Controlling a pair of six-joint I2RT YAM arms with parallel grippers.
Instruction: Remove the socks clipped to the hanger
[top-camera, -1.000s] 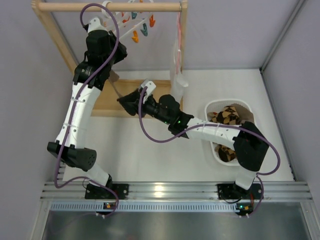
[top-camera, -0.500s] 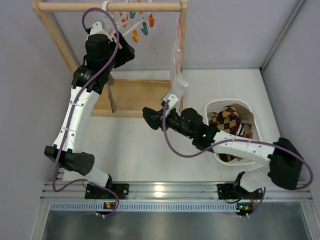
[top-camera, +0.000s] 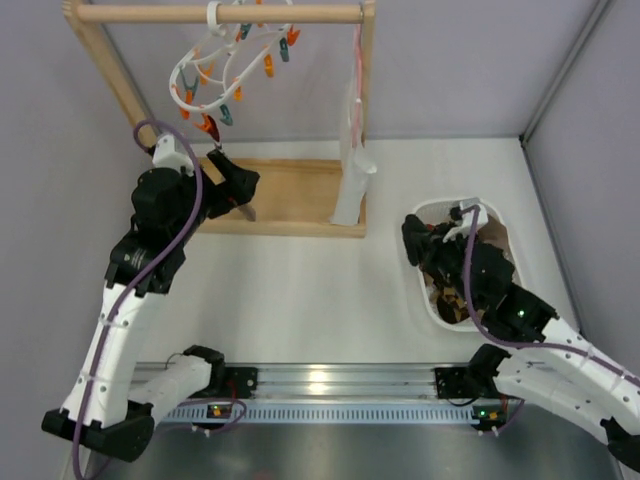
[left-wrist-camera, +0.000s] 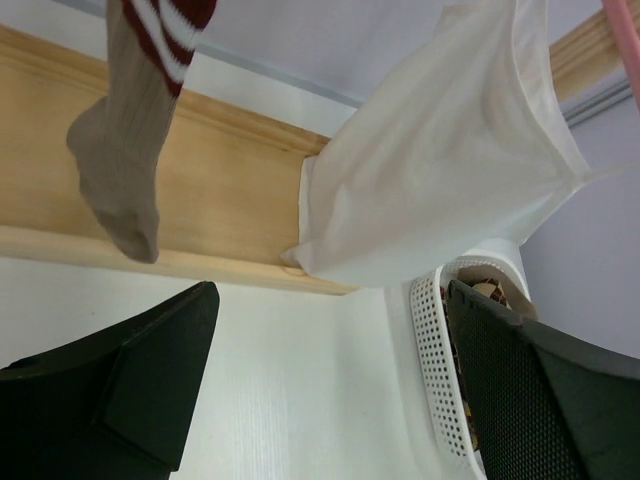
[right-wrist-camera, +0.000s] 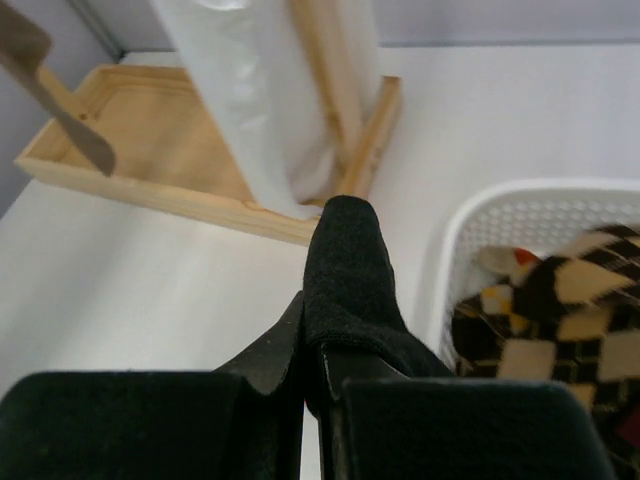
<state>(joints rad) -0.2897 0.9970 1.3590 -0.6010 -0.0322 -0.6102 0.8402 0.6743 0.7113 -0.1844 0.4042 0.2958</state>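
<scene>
Your left tool (left-wrist-camera: 330, 390) has its jaws spread wide with nothing between them, just below a tan striped sock (left-wrist-camera: 125, 180). That sock hangs from the hanger (top-camera: 215, 75) over the wooden base (left-wrist-camera: 230, 200). Your right tool (right-wrist-camera: 335, 240) is closed tight beside the basket (right-wrist-camera: 470, 215), where checked socks (right-wrist-camera: 570, 320) lie.
</scene>
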